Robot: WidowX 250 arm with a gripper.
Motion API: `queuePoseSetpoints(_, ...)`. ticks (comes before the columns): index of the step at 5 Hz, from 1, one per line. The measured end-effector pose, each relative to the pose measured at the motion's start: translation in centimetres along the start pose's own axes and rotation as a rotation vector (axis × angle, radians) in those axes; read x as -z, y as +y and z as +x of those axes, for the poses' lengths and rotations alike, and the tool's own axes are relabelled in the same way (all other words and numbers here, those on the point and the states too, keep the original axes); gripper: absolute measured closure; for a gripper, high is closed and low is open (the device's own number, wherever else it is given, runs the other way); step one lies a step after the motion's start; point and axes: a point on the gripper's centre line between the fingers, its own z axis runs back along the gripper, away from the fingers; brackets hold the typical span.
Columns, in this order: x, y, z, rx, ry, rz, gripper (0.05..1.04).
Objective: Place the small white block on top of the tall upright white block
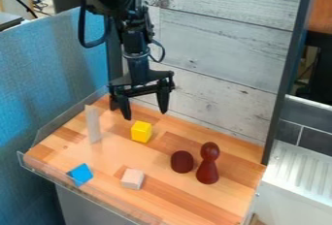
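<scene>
Wooden desk (167, 196) against a pale plank wall (214, 49), clear lip (55, 179) along the left and front edges. Yellow cube (141, 132), bright, flat-faced, sits toward the back, right of the upright pale block (92, 124). Gripper (145, 115) just above it, fingers wide apart. Bare wood between cube and beige block (132, 179). Blue block (81, 174) near front-left lip.

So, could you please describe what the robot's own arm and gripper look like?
The arm is black and jointed, with black cables looping out on either side. The gripper is also black: a wide crosspiece with two fingers that taper toward their tips.
</scene>
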Motion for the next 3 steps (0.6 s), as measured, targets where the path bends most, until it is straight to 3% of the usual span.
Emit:
queuePoseSetpoints(1,1.2,0.3,-0.6,0.013,0.03,0.012,0.084)
queuePoseSetpoints(2,1.5,2.0,-2.1,0.175,-0.003,0.01,0.084)
queuePoseSetpoints(3,-0.4,3.4,-2.7,0.26,-0.081,-0.014,0.084)
